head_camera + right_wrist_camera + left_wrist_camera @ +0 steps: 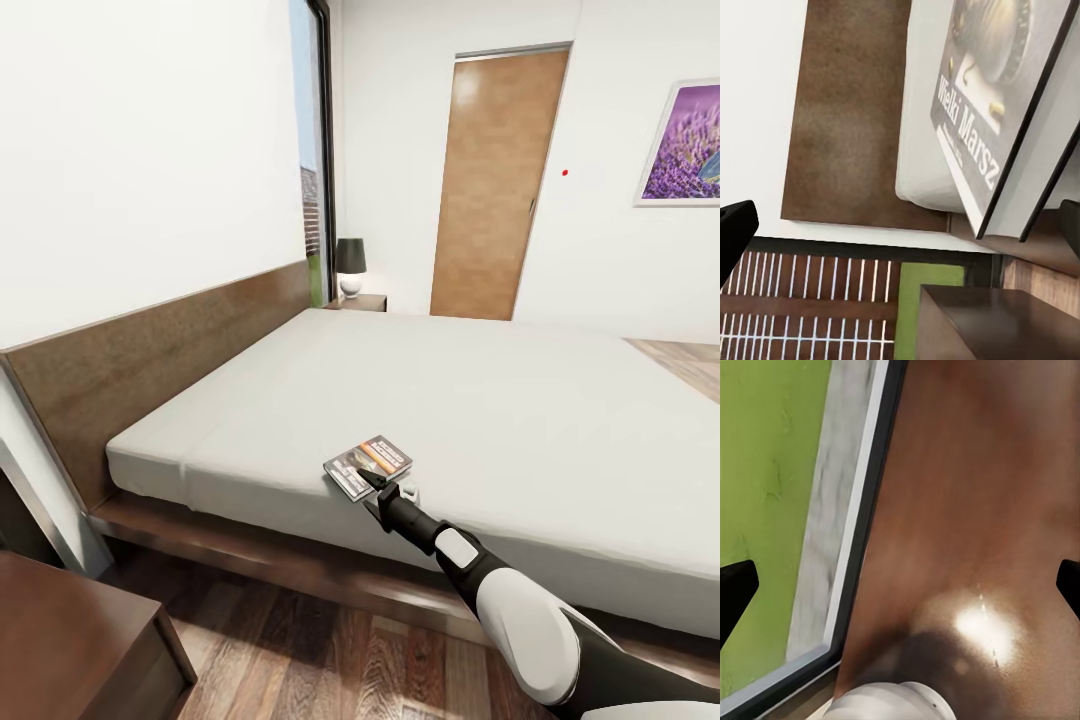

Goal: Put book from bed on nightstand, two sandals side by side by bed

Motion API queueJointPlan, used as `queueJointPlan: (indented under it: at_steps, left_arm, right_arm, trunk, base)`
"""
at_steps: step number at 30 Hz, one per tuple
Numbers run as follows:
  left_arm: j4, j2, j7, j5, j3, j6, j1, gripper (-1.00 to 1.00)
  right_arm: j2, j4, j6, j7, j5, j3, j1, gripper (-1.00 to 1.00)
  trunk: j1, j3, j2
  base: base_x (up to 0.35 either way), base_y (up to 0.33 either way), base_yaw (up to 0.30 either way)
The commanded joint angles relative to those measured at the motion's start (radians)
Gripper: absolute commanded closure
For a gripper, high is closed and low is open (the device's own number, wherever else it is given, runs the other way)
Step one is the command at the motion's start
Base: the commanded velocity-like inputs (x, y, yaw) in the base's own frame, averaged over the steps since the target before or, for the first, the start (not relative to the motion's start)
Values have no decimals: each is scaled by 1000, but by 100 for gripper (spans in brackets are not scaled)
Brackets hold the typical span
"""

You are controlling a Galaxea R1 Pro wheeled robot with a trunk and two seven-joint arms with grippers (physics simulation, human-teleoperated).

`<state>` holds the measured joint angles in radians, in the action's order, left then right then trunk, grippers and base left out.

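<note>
The book [368, 466] lies flat on the bed [480, 400], close to the mattress's near edge. Its dark cover with white lettering looms close in the right wrist view [1001, 97]. My right gripper [384, 488] reaches in from the lower right and stands open at the book's near corner, fingertips [735, 232] spread wide and not closed on it. The near nightstand [70, 640] sits at the lower left. My left gripper [900, 585] is open over a glossy reddish-brown top [975, 510]. The sandals are out of view.
A second nightstand [362, 301] with a black-shaded lamp [350, 262] stands at the bed's far side by the window [312, 150]. Behind the bed is a wooden door [495, 190]. A brown headboard [150, 370] runs along the left wall. Wood floor [330, 660] lies before the bed.
</note>
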<state>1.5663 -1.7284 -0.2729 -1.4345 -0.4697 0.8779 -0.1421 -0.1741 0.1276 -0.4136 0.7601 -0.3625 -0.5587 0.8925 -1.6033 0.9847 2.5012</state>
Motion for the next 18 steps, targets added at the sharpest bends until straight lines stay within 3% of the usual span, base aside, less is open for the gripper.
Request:
queueJointPlan:
  at_steps: [1, 18]
  left_arm:
    - [1, 0, -10, -11, -6, 1, -7, -100]
    - [3, 0, -14, -11, -6, 1, -7, -100]
  right_arm:
    - [0, 1, -8, -1, -7, 0, 0, -100]
    - [0, 1, -8, -1, -7, 0, 0, -100]
  trunk:
    - [0, 1, 0]
    - [0, 1, 0]
  base:
    - [0, 0, 0]
    - [0, 0, 0]
